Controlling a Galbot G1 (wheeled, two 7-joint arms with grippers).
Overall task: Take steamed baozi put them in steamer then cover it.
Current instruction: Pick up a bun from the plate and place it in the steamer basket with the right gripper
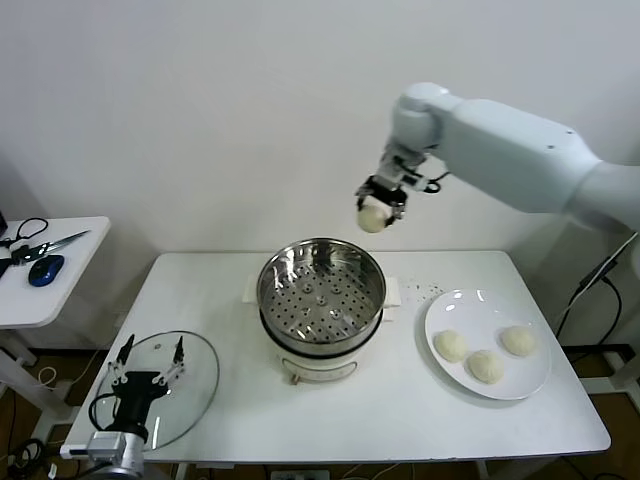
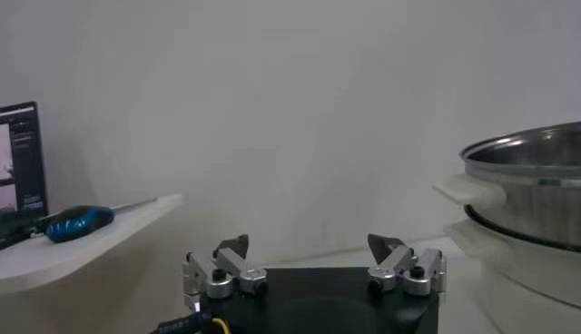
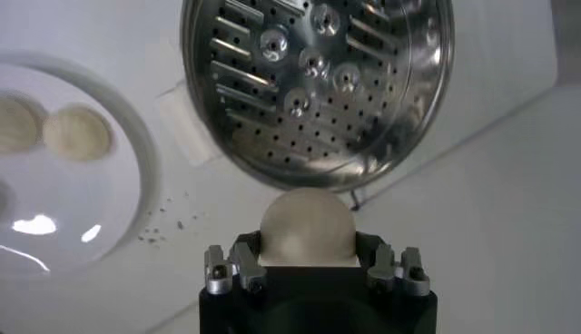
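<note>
My right gripper (image 1: pixel 375 213) is shut on one cream-white baozi (image 1: pixel 372 219) and holds it in the air above and behind the far right rim of the steamer (image 1: pixel 321 290). In the right wrist view the baozi (image 3: pixel 305 227) sits between the fingers, with the perforated steel basket (image 3: pixel 318 82) beyond it. Three more baozi (image 1: pixel 485 355) lie on the white plate (image 1: pixel 448 313) at the right. The glass cover (image 1: pixel 198 385) lies flat at the front left of the table. My left gripper (image 1: pixel 148 365) is open and empty over the cover.
A small white side table (image 1: pixel 70 270) at the far left holds scissors (image 1: pixel 40 243) and a blue mouse (image 1: pixel 45 268). The steamer's white base and side handle (image 2: pixel 472 193) show close to my left gripper in the left wrist view.
</note>
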